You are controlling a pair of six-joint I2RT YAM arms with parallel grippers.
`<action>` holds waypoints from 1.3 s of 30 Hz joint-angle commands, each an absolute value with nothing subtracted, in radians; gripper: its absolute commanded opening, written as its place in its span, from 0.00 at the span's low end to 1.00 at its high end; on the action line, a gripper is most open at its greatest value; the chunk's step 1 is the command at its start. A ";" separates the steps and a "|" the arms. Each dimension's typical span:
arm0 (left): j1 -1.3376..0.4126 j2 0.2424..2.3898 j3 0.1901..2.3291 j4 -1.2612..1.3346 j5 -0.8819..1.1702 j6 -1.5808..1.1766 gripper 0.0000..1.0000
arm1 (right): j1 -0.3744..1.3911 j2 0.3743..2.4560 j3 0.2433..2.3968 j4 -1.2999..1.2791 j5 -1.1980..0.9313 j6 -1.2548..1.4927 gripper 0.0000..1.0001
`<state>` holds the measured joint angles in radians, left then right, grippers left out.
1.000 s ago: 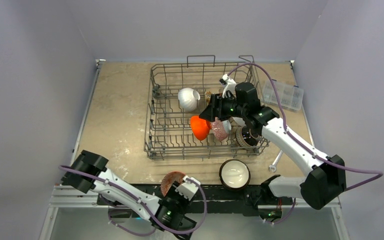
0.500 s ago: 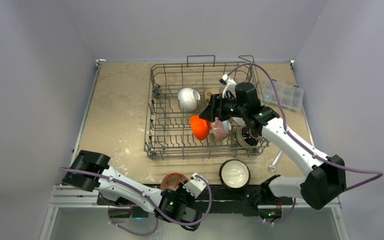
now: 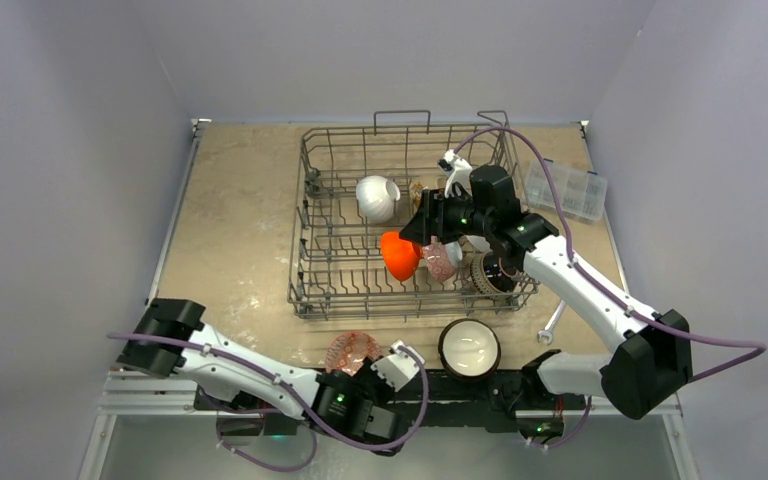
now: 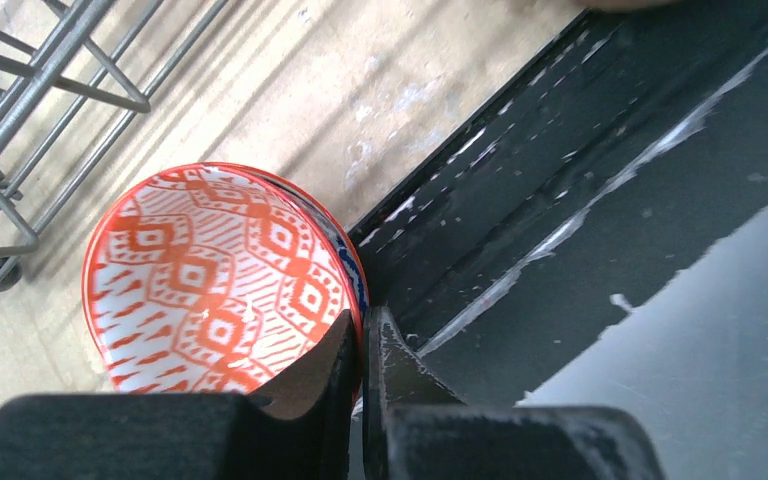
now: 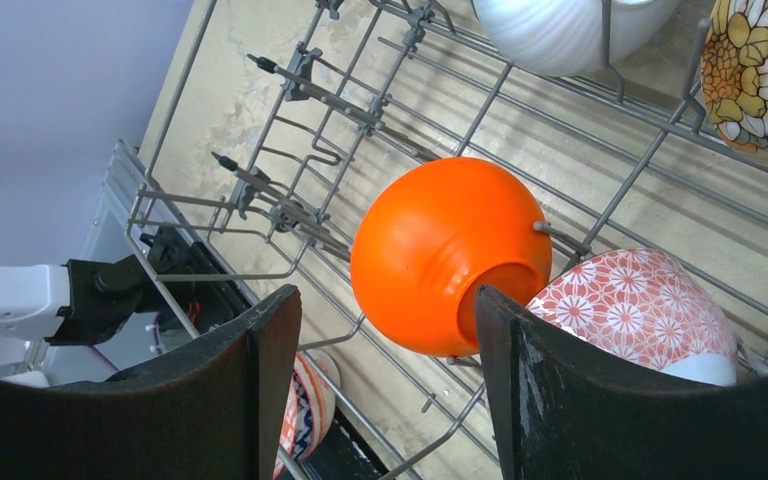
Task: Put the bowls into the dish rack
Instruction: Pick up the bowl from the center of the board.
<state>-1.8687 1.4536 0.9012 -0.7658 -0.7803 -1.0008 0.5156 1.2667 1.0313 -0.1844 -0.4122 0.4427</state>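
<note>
- My left pincer [image 4: 363, 350] has slid right and now clamps the rim of the red-patterned bowl [image 4: 210, 280], which sits on the counter [image 4: 360, 70] just near of the dish rack [image 3: 310, 200], ready to lift.
- My right pincer [image 5: 380, 310] gapes empty over the racked orange bowl [image 5: 430, 250].

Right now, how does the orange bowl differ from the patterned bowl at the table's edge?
The orange bowl is plain; the patterned bowl bears red diamonds. The orange bowl lies sideways in the rack; the patterned bowl is outside it, on the table, mouth up. The left end effector pinches the patterned bowl's rim; the right end effector is open over the orange bowl. Both are small, round.
</note>
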 commanded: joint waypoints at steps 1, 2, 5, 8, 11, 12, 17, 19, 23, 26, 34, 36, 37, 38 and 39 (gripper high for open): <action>-1.845 1.328 0.965 -0.687 -0.772 -0.919 0.00 | 0.510 1.231 1.066 -0.190 -0.416 0.417 0.67; -1.836 1.304 0.964 -0.669 -0.763 -0.900 0.00 | 0.510 1.229 1.067 -0.190 -0.414 0.416 0.67; -1.814 1.236 0.963 -0.630 -0.752 -0.863 0.00 | 0.509 1.224 1.071 -0.196 -0.406 0.414 0.67; -1.801 1.167 0.962 -0.583 -0.747 -0.813 0.00 | 0.509 1.217 1.077 -0.207 -0.395 0.413 0.67; -1.770 1.100 0.974 -0.527 -0.729 -0.747 0.00 | 0.508 1.202 1.089 -0.218 -0.379 0.411 0.71; -1.750 1.079 0.980 -0.502 -0.714 -0.718 0.00 | 0.508 1.195 1.095 -0.222 -0.369 0.411 0.77; -1.655 1.043 1.065 -0.431 -0.630 -0.572 0.00 | 0.506 1.158 1.141 -0.251 -0.321 0.410 0.91; -1.620 1.065 1.127 -0.432 -0.580 -0.520 0.00 | 0.505 1.141 1.158 -0.265 -0.297 0.410 0.95; -1.537 1.107 1.205 -0.397 -0.497 -0.434 0.00 | 0.504 1.111 1.189 -0.288 -0.254 0.416 0.99; -1.442 1.127 1.219 -0.353 -0.435 -0.386 0.00 | 0.503 1.097 1.203 -0.296 -0.242 0.427 0.99; -1.100 1.185 1.187 -0.205 -0.188 -0.332 0.00 | 0.502 1.104 1.217 -0.292 -0.247 0.459 0.99; -1.008 1.189 1.155 -0.137 -0.102 -0.324 0.00 | 0.502 1.111 1.222 -0.286 -0.260 0.475 0.99; -0.966 1.187 1.135 -0.102 -0.064 -0.316 0.00 | 0.502 1.113 1.221 -0.278 -0.273 0.483 0.99; -0.924 1.187 1.117 -0.075 -0.027 -0.312 0.00 | 0.502 1.115 1.220 -0.271 -0.282 0.496 0.99; -0.883 1.189 1.106 -0.055 0.025 -0.314 0.00 | 0.502 1.118 1.218 -0.261 -0.297 0.508 0.99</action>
